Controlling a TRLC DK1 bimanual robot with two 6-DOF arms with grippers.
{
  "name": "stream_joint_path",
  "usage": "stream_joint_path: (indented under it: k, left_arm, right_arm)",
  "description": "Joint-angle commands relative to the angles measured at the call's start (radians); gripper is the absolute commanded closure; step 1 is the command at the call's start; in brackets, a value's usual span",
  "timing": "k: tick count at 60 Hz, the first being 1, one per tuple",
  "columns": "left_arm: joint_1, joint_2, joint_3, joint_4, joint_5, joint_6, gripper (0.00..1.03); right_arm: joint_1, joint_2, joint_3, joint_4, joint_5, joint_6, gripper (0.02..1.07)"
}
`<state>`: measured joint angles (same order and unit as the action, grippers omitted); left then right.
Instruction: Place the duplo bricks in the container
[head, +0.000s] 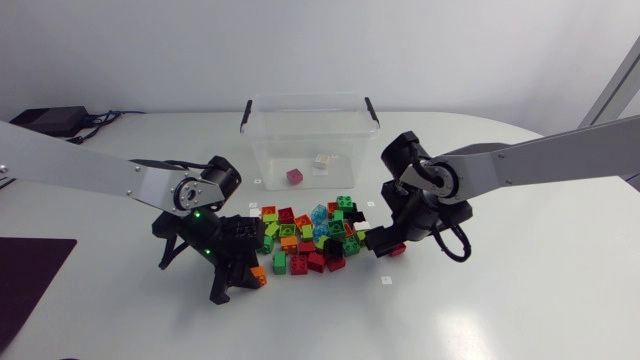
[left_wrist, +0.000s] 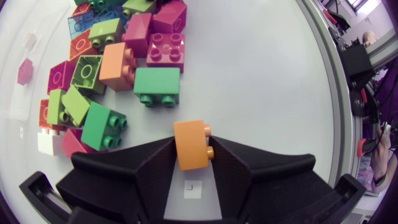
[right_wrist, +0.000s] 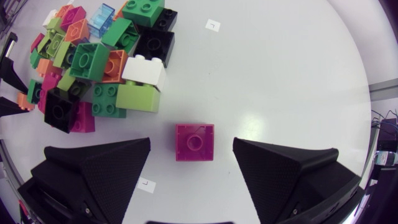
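**Container.** The clear container (head: 310, 140) stands on the surface (head: 520, 290), behind the pile (head: 310, 237) and between the two arms. It holds a maroon brick (head: 294, 176) and a pale brick (head: 322, 160), lying apart on its floor.

**Pile.** The remaining bricks lie in a loose heap just in front of the container. Colours include green, lime, orange, red, pink, black, white and clear blue. Several bricks lie tilted or on their sides.

**Left arm.** The left gripper (left_wrist: 191, 149) is low over the surface at the pile's near left corner.
- Its fingers (left_wrist: 124, 168) are clamped on an orange brick (left_wrist: 191, 144), one finger against each side.
- The brick's studs point sideways.
- A green brick (left_wrist: 157, 86) lies just ahead of it, at the pile's edge.
- Whether the orange brick rests on the surface or is clear of it cannot be told.

**Right arm.** The right gripper (right_wrist: 192, 149) is low at the pile's right side.
- Its fingers (right_wrist: 93, 168) stand wide apart.
- A magenta brick (right_wrist: 194, 142) sits upside down on the surface between them, touching neither finger.
- This brick lies apart from the pile. The nearest pile member is a lime brick (right_wrist: 138, 98).
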<state>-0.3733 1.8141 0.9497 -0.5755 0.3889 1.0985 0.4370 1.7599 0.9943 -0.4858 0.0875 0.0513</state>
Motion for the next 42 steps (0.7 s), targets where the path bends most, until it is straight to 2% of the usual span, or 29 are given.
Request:
stream_joint_path:
  k: [1, 4, 15, 19, 28, 42]
  left_arm:
    - [0.013, -0.001, 0.008, -0.055, 0.004, 0.038, 0.76]
    - [0.016, -0.022, 0.003, -0.063, 0.004, 0.043, 0.76]
    - [0.022, -0.110, -0.005, -0.113, 0.004, 0.043, 0.76]
    - [0.030, -0.153, 0.004, -0.139, 0.005, 0.043, 0.76]
    - [0.057, -0.248, 0.050, -0.190, 0.031, 0.026, 0.76]
    - [0.102, -0.295, 0.193, -0.253, 0.090, -0.040, 0.76]
  right_arm:
    - [0.005, 0.039, 0.001, 0.015, 0.020, -0.014, 0.11]
    - [0.000, 0.050, 0.006, 0.019, 0.024, -0.027, 0.12]
    - [-0.012, 0.078, 0.007, 0.046, 0.032, -0.053, 0.27]
    - [-0.014, 0.079, 0.006, 0.058, 0.032, -0.057, 0.36]
    - [-0.018, 0.078, 0.000, 0.078, 0.031, -0.080, 0.64]
    - [-0.017, 0.006, 0.006, 0.029, 0.029, -0.090, 0.67]
